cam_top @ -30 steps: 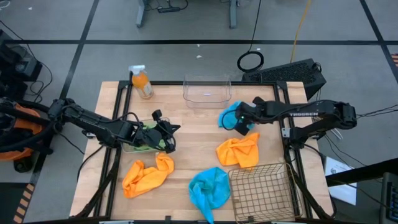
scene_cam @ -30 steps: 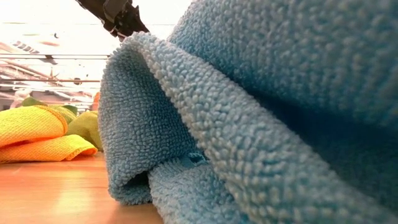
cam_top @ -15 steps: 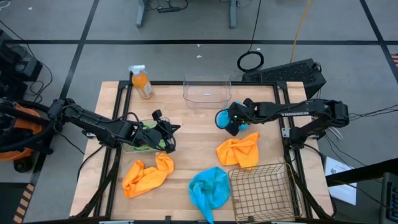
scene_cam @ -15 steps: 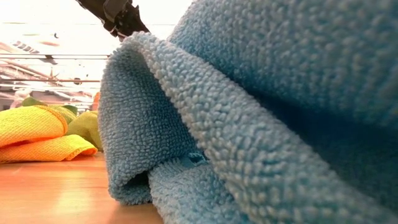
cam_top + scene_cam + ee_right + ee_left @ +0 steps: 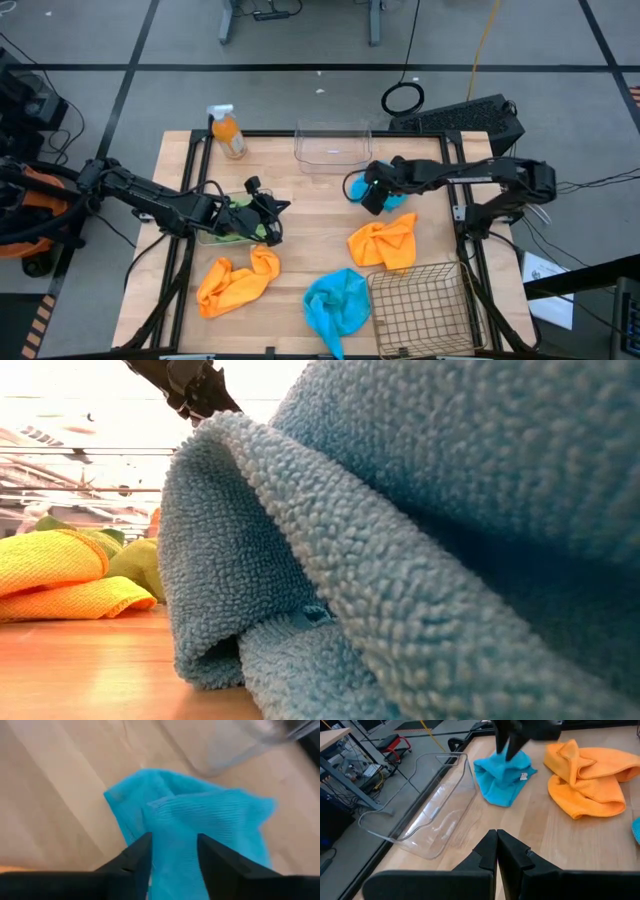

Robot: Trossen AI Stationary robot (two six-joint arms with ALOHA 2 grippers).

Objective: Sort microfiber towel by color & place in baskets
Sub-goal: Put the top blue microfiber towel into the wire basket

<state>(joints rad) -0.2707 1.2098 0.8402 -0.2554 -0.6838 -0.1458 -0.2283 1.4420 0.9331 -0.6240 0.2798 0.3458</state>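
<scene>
Wooden table (image 5: 300, 200) seen from above, scattered with microfiber cloths. Right gripper (image 5: 372, 192) stretched toward table centre, fingers parted a little over a bright blue towel (image 5: 385, 190) bunched just beside the empty clear plastic tub (image 5: 332, 143) at the far edge; from the wrist camera, blue towel (image 5: 200, 820) between the dark fingers (image 5: 135, 857), no firm pinch visible. Left gripper (image 5: 268, 218) fingers pressed shut and empty, resting over green cloths (image 5: 238, 222) in a second clear tub at left. Second blue towel (image 5: 337, 303) near the front edge, beside the bronze wire-mesh basket (image 5: 420, 305). Orange towels at front left (image 5: 235, 282) and right of centre (image 5: 385, 242). Orange spray bottle (image 5: 228, 132) at far left corner.

Step in hand, apparently: moving blue towel to clear tub. Next move: close firmly on the towel, lift clear over the tub wall, release inside.
</scene>
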